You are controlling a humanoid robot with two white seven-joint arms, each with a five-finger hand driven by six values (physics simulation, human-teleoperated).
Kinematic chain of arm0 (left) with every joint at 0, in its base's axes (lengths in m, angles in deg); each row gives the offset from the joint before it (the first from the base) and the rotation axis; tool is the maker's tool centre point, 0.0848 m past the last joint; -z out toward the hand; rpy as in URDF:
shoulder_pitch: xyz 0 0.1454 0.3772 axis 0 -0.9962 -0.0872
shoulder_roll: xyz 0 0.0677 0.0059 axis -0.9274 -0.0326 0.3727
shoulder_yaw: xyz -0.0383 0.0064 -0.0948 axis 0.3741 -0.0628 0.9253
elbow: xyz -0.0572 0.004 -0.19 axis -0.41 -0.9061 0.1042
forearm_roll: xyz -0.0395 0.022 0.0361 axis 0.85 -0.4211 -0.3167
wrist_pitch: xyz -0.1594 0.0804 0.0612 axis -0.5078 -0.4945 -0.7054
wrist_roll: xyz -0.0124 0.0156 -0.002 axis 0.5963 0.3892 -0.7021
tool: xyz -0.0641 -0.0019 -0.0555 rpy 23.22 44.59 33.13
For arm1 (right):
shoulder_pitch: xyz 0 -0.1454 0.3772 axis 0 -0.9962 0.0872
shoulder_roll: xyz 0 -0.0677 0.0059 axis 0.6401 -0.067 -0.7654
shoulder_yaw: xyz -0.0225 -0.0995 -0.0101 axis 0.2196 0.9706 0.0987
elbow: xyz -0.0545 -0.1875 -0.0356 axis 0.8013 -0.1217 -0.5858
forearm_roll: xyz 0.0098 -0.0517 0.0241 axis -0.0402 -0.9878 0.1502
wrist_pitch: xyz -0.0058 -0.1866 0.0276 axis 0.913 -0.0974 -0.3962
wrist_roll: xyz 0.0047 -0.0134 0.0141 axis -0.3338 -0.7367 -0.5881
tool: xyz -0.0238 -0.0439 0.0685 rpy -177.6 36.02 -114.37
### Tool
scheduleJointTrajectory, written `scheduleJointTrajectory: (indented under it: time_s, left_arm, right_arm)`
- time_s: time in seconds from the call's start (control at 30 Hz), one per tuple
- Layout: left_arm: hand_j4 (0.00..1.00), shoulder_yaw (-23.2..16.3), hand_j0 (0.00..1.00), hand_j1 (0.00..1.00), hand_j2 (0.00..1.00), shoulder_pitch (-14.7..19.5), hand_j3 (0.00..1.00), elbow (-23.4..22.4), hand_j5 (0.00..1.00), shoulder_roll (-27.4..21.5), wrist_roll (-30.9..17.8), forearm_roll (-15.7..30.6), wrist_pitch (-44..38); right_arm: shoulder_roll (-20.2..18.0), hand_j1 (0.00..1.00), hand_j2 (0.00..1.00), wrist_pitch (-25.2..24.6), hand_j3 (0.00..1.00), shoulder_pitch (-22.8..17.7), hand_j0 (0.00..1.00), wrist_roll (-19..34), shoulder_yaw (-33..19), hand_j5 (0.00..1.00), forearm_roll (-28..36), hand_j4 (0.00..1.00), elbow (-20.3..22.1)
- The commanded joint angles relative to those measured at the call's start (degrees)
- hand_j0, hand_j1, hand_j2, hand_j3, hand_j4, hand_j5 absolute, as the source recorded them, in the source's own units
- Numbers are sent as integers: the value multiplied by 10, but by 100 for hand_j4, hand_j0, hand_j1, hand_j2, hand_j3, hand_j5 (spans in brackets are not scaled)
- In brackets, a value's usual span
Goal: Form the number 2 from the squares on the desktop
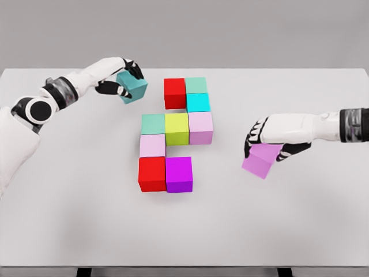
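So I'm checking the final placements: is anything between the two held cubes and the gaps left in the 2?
Nothing visible. The teal cube in the left hand faces bare table up to the red cube; the purple cube in the right hand likewise toward the magenta cube.

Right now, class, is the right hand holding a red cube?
No, the right hand grips a light purple cube.

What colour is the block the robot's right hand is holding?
Light purple: the matte purple cube under the right hand, clearest in the head view.
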Motion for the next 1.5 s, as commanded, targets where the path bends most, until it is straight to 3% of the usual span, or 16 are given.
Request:
scheduleJointTrajectory:
  time_s: [0.0,0.23,0.37,0.4,0.77,0.8,0.83,0.87,0.9,1.0,1.03,1.13,1.3,1.47]
  left_arm:
    - [50,0,50,50,50,1,50,-7,50,11,1,-6,-1]
    - [53,1,53,53,53,1,53,-7,53,16,1,-6,-1]
    - [81,2,81,81,81,1,81,-7,81,16,1,-3,-1]
    - [82,2,82,82,82,1,82,-7,82,16,1,-2,-1]
    - [84,5,84,84,84,-4,84,-2,84,-4,2,3,3]
    - [85,8,85,85,85,1,85,2,85,-14,1,16,5]
    - [99,6,99,99,99,9,99,7,99,-26,-4,60,4]
    - [100,-1,100,100,100,18,100,11,100,-55,-8,101,2]
    - [90,-17,90,90,90,22,90,8,90,-65,-17,107,1]
    - [52,-48,52,52,52,39,52,-78,52,-62,-23,102,-1]
    - [48,-48,48,48,48,40,48,-95,48,-62,-24,102,-3]
    - [48,-51,48,48,48,50,48,-156,48,-57,-25,100,-26]
    - [45,-50,45,45,45,53,45,-184,45,-16,-24,57,-44]
    - [45,-50,45,45,45,53,45,-186,45,-5,-19,55,-44]
  right_arm:
    - [2,54,54,-2,54,0,54,0,5,54,2,54,5]
    - [37,54,54,-2,54,29,54,0,39,54,-6,54,6]
    - [50,54,54,-2,54,45,54,0,61,54,-7,54,7]
    - [52,54,54,-2,54,47,54,0,67,54,-7,54,7]
    - [71,54,54,-2,54,54,54,0,69,54,-11,54,9]
    - [72,54,54,-2,54,54,54,0,69,54,-11,54,9]
    - [73,55,55,-2,55,54,55,0,69,55,-11,55,10]
    - [73,54,54,-2,54,54,54,0,69,54,-11,54,13]
    - [77,54,54,-2,54,54,54,0,69,54,-11,54,13]
    - [82,55,55,-2,55,54,55,0,69,55,-11,55,13]
    - [83,54,54,-2,54,54,54,0,69,54,-11,54,13]
    - [90,55,55,-2,55,54,55,0,69,55,-11,55,13]
    - [96,54,54,-2,54,54,54,0,72,54,-11,54,13]
    - [100,55,55,-2,55,54,55,0,72,55,-11,55,12]
